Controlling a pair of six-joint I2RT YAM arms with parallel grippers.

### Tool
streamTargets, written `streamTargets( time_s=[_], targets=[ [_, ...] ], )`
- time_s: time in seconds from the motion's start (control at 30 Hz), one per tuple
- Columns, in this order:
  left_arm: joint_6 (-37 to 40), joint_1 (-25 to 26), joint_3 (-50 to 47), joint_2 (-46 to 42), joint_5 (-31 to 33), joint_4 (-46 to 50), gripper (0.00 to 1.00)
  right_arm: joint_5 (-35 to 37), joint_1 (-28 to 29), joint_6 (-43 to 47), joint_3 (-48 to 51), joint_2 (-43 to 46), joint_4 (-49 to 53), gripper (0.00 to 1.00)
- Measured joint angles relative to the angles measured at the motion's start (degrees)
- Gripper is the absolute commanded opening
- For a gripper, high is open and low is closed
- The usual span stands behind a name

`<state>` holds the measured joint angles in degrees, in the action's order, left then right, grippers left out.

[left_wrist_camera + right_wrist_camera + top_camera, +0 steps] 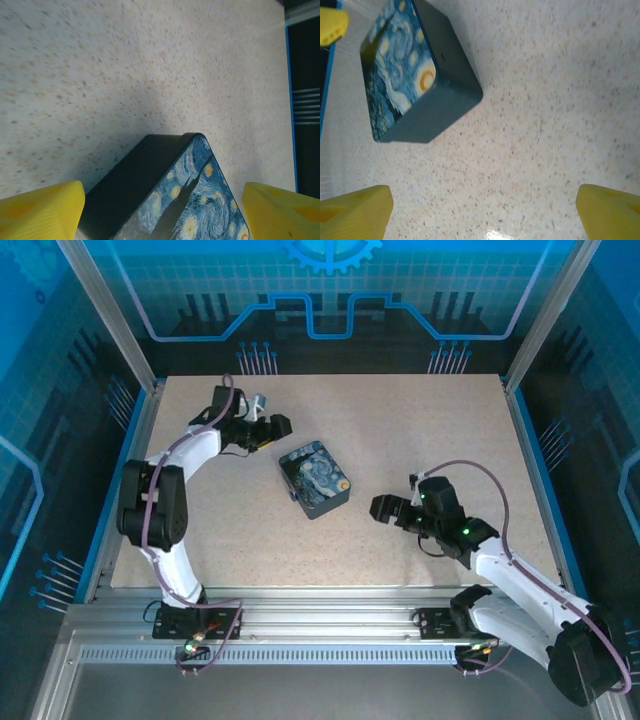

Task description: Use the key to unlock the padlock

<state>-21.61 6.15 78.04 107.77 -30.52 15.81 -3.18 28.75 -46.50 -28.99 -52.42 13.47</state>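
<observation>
The Starry Night-print box (314, 480) sits mid-worktop (420, 420), between the arms and touched by neither. Padlock and key cannot be made out. Left pincer (280, 426) and right pincer (378, 507) both gape, released, with yellow fingertips (355, 210) cropped at the wrist views' lower corners.

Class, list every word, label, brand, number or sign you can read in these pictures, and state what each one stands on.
No readable text anywhere.
The blue box carries only a swirling starry painting, no lettering.
The gear emblem on the back wall is a symbol without words.
</observation>
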Motion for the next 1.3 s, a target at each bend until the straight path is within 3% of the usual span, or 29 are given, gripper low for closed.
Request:
streamTargets(
  time_s=[0.23,0.43,0.97,1.3],
  targets=[
    [2.75,1.77,6.69,6.97,-2.80,5.29,0.78,3.26,7.63,-4.59,1.03,-1.88,-1.11,0.95],
    [4.83,2.45,6.32,7.50,-4.92,8.04,0.74,3.15,9.79,-6.03,0.94,-8.39,-4.46,0.91],
    [2.14,3.19,-13.88,-7.10,-5.35,2.67,0.69,-2.67,11.06,-5.97,-13.20,-33.46,-14.27,0.80],
    [-2.16,3.02,-21.92,-12.31,-2.47,-3.37,0.54,-3.15,10.69,-5.29,-21.03,-39.74,-10.05,0.65]
  ],
)
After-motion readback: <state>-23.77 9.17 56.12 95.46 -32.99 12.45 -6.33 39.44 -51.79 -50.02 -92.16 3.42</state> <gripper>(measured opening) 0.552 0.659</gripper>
